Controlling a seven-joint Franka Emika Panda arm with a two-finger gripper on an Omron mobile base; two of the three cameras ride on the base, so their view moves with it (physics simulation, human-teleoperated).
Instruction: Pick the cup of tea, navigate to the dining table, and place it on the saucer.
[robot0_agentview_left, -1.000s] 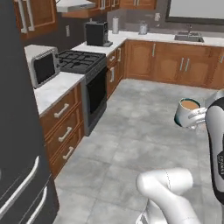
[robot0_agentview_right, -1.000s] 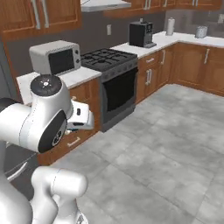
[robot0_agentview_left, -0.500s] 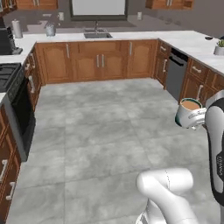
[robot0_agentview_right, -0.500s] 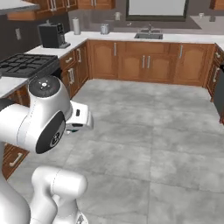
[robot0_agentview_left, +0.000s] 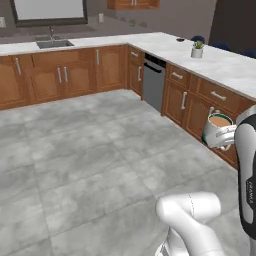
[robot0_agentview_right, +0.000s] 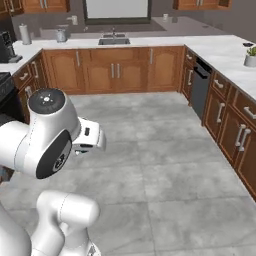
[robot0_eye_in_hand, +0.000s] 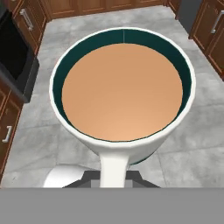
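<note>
View swung to sink cabinets | cup of tea held over open floor

Cup of tea full of light brown liquid, handle downward, above grey tiled floor.

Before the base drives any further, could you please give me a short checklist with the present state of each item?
1. Cup of tea held by the tool, shut on its handle: ok.
2. Cup upright, tea level below the rim: ok.
3. Floor ahead free of obstacles: ok.
4. Counter with the potted plant clear of the cup: ok.
5. Saucer located: cannot tell.
</note>
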